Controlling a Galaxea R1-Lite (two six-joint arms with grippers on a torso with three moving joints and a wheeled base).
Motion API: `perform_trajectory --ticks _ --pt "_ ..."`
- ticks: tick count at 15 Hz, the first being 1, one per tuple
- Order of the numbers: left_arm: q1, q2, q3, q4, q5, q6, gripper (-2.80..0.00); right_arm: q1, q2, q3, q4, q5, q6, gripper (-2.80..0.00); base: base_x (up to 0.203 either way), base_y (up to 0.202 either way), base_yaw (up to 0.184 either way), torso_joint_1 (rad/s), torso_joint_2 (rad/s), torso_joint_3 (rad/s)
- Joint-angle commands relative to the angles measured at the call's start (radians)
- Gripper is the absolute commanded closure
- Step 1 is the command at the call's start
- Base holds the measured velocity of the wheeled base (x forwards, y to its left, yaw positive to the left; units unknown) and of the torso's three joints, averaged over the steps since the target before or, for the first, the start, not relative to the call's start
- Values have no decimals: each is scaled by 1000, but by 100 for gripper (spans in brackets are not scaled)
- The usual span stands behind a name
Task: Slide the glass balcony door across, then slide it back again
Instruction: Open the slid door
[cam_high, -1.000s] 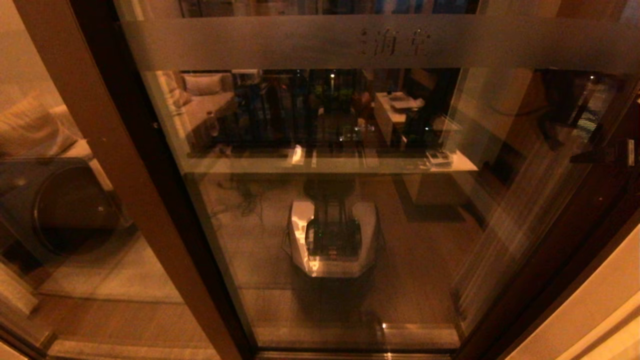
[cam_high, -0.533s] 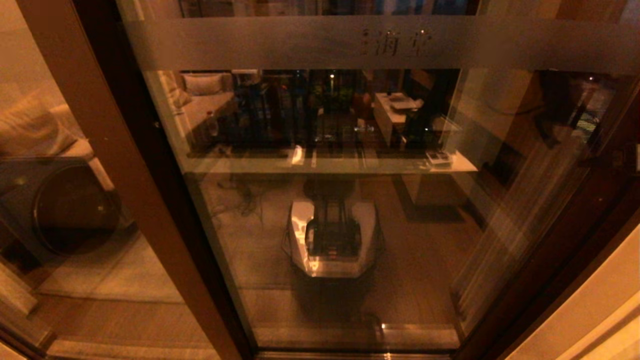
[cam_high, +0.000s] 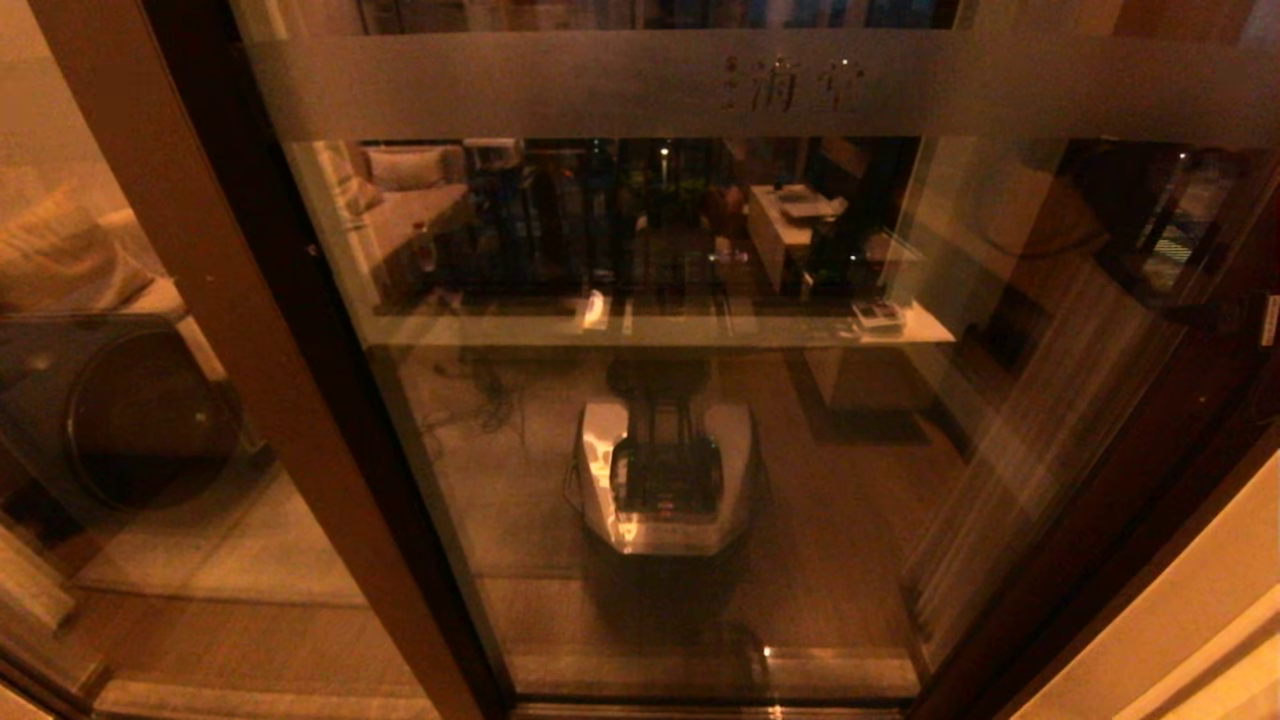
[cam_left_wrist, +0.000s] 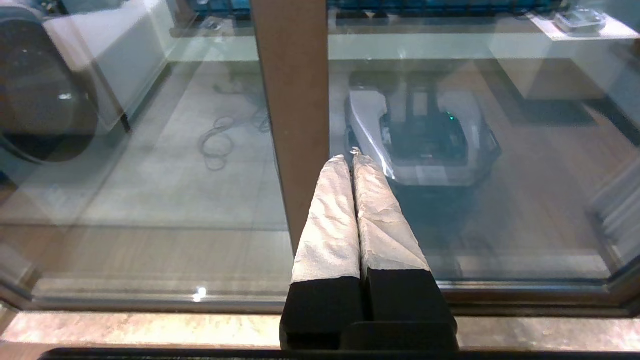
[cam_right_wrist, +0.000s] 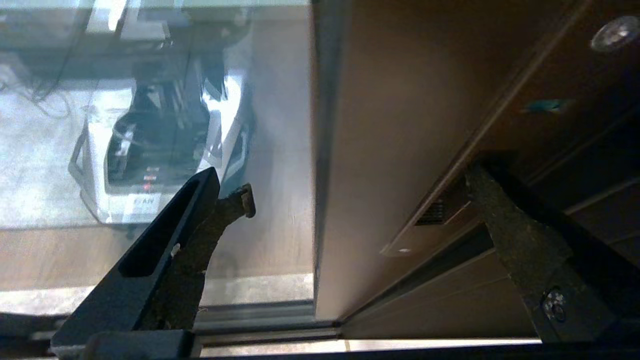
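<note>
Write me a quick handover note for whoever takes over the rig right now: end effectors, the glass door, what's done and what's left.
Left end effector: shut, empty, idle in front of the wide brown post.
Right end effector: open, empty, fingers straddling the stile of the glass balcony door, near its recessed handle slot; no grip is visible.
Door: spans the opening in the head view.
Done: whether either slide has been made cannot be told from these views.
Left: confirm that before the next slide.

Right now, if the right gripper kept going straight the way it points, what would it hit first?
Probably the glass balcony door's brown stile: the open right gripper straddles it, one finger before the glass, the other by the recessed handle slot. How near it is cannot be judged.
</note>
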Motion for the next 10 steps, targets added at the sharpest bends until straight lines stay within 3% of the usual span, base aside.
perform_trajectory --ticks 1,10 --pt "0 1 0 0 0 0 0 2 11 -4 -6 3 0 -280 0 0 0 0 0 0" --pt "0 1 0 0 0 0 0 45 16 -9 11 1 38 -280 0 0 0 0 0 0"
